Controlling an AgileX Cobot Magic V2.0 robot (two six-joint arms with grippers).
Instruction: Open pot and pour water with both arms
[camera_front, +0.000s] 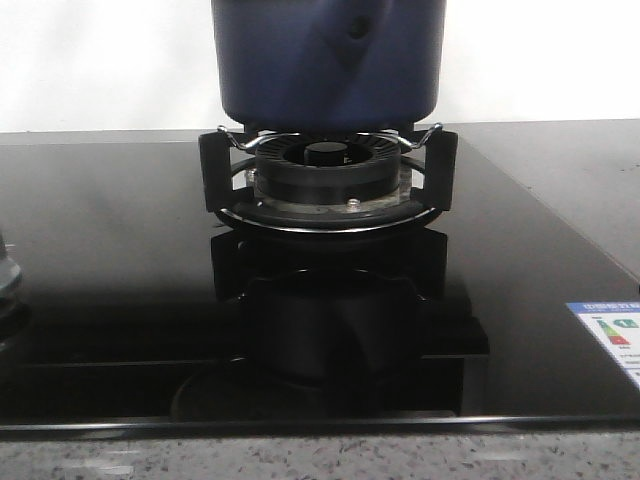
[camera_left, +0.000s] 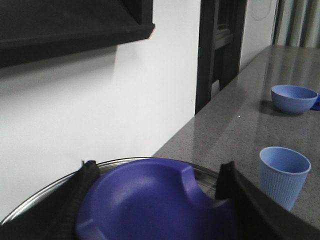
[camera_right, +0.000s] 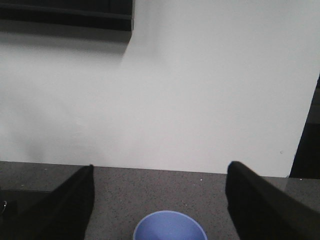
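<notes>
From the front, the pot (camera_front: 328, 62) sits on the wire supports of the black burner (camera_front: 325, 172), dead centre over it, and its top is cut off by the frame, so the lid cannot be seen here; neither arm shows in this view. Its thick matte walls suggest a heavy, rigid vessel, heavier still with water, and the raised handle mount (camera_front: 357, 30) on its side looks the safest hold, since the smooth round wall would likely slip. In the left wrist view, the left gripper (camera_left: 159, 200) stands with its 2 fingers spread either side of a blue domed knob (camera_left: 150, 202) on what seems a glass lid with a metal rim (camera_left: 45, 194); whether the pads touch it I cannot tell. Beyond the lid, on the grey counter (camera_left: 235, 125), are a ribbed blue cup (camera_left: 283, 175) and, farther off, a blue bowl (camera_left: 294, 98). In the right wrist view, the right gripper (camera_right: 159, 200) is spread wide and empty, above a blue cup (camera_right: 170, 227) on the counter.
</notes>
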